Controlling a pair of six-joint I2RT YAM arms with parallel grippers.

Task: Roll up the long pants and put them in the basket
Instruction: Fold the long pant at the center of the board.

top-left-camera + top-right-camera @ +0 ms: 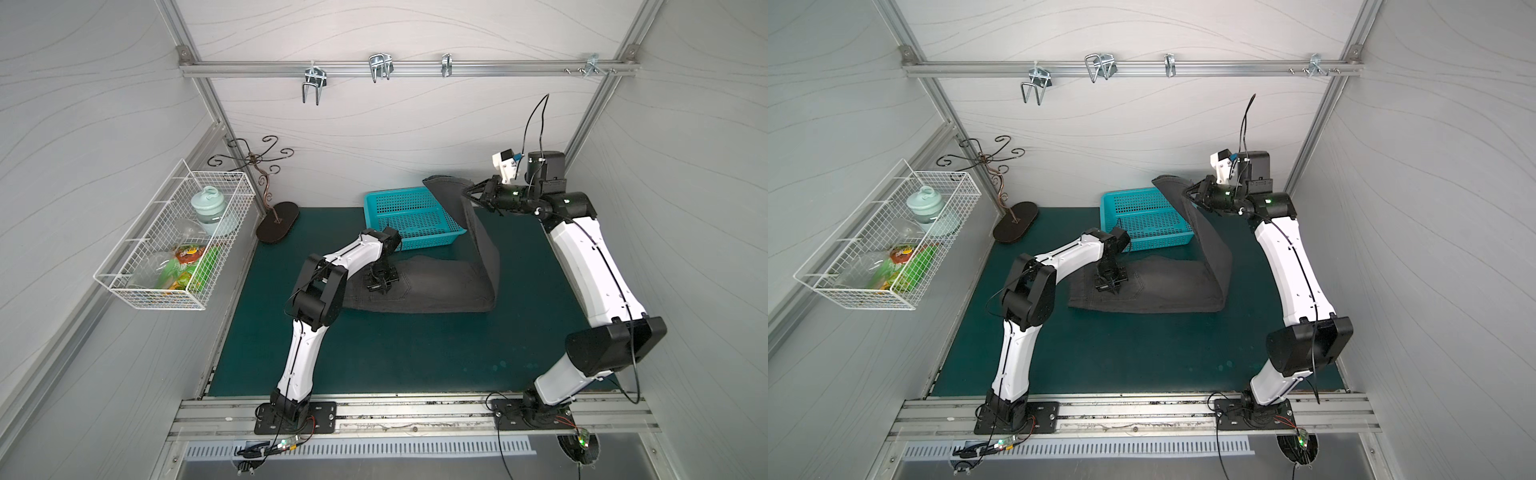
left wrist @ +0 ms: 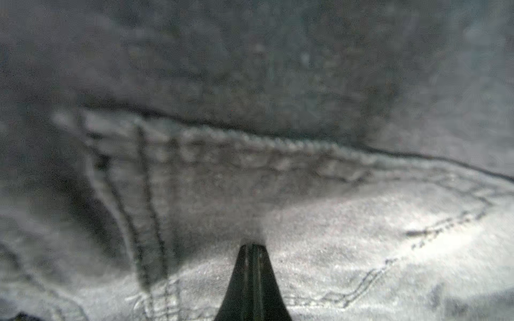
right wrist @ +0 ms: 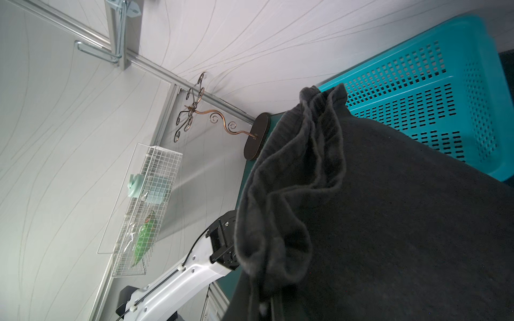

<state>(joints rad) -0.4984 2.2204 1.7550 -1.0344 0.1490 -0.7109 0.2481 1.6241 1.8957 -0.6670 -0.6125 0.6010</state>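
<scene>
The long pants (image 1: 440,291) are dark grey and lie on the green mat (image 1: 374,353) in both top views. The waist end is at the left. The legs run right, then rise in a steep sheet (image 1: 1208,237) toward the back wall. My left gripper (image 1: 380,286) is shut, its tips pressing down on the waist part near a pocket seam (image 2: 250,139). Its closed tip (image 2: 252,246) rests on the cloth. My right gripper (image 1: 467,192) is raised at the back right and shut on the bunched leg ends (image 3: 292,180). Cloth hides its jaws in the right wrist view.
A teal plastic basket (image 1: 409,216) stands at the back of the mat, with the lifted legs against its right side. A copper wire stand (image 1: 276,220) is at the back left. A white wire basket (image 1: 166,245) with a jar and packets hangs on the left wall. Metal hooks (image 1: 380,66) hang from the rail above.
</scene>
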